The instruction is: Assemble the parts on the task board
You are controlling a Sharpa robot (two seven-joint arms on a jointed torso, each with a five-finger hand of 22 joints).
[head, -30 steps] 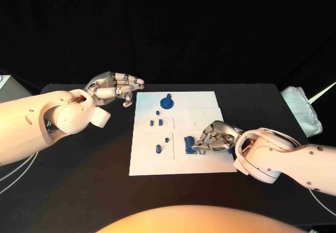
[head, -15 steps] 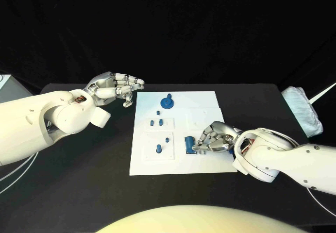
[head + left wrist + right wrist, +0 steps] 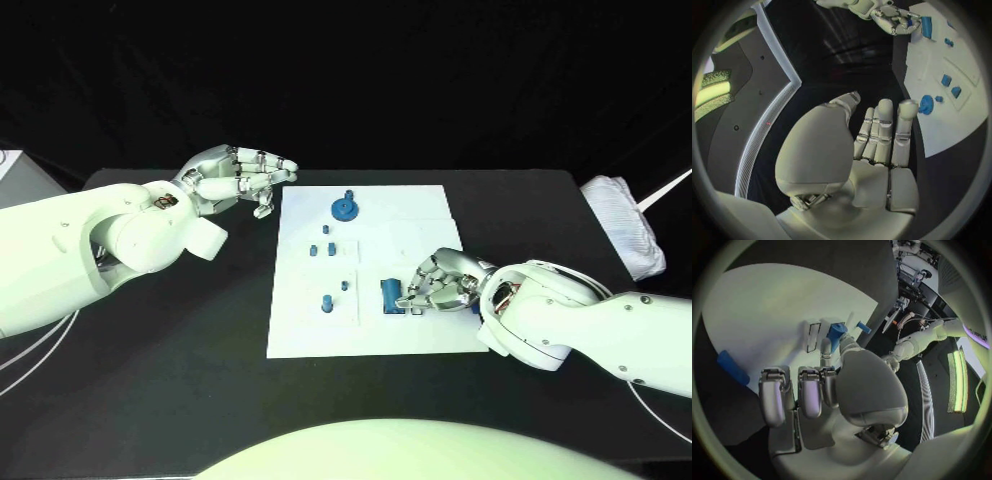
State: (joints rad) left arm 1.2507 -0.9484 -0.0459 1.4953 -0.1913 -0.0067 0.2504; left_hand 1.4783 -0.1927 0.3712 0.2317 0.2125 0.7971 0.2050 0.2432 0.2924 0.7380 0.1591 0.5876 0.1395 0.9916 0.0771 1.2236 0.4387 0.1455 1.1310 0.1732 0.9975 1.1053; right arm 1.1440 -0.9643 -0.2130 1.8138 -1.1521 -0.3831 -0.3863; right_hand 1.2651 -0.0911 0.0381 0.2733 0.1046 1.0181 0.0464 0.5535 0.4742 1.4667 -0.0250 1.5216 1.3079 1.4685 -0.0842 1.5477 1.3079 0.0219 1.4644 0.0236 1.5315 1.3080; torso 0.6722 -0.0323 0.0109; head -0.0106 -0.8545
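The white task board lies mid-table with several small blue parts on it, among them a round one at its far end. My right hand is curled over the board's right side and has its thumb tip beside a blue block, not holding it. The right wrist view shows that block at the thumb tip of my right hand, and another blue piece flat on the board. My left hand hovers off the board's far left corner, fingers curled in on nothing. The left wrist view shows my left hand near the round part.
A pale folded cloth lies at the table's right edge. A white box corner shows at the far left. Black table surrounds the board on all sides.
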